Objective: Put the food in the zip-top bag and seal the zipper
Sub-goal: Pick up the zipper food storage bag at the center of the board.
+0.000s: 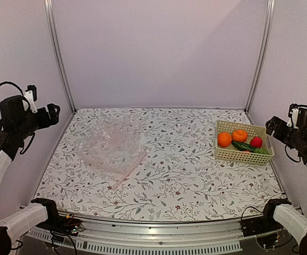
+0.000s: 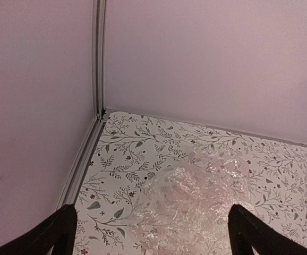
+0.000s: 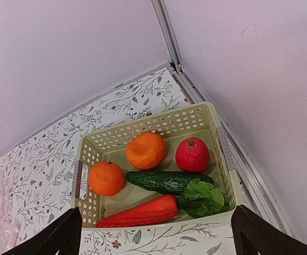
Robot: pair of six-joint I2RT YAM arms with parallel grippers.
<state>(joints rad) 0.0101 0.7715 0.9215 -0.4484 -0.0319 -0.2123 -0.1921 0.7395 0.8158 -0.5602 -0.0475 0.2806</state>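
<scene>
Bag [image 1: 113, 151] flat on tabletop [image 1: 185, 175], left of centre, one corner pointing to near edge. Cucumber [image 3: 164, 181] lies left-right in basket [image 3: 148, 123] at right. Left gripper [image 1: 51, 112] and right gripper [image 1: 273, 126] spread wide, holding nothing.

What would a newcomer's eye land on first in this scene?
The bright toy food: two oranges, a red fruit and a dark green cucumber sit in a pale lattice basket near the right edge of the flowery table. A crinkly clear zip-top bag lies flat left of centre. The left pincer and right pincer hang open and empty at the sides.
</scene>
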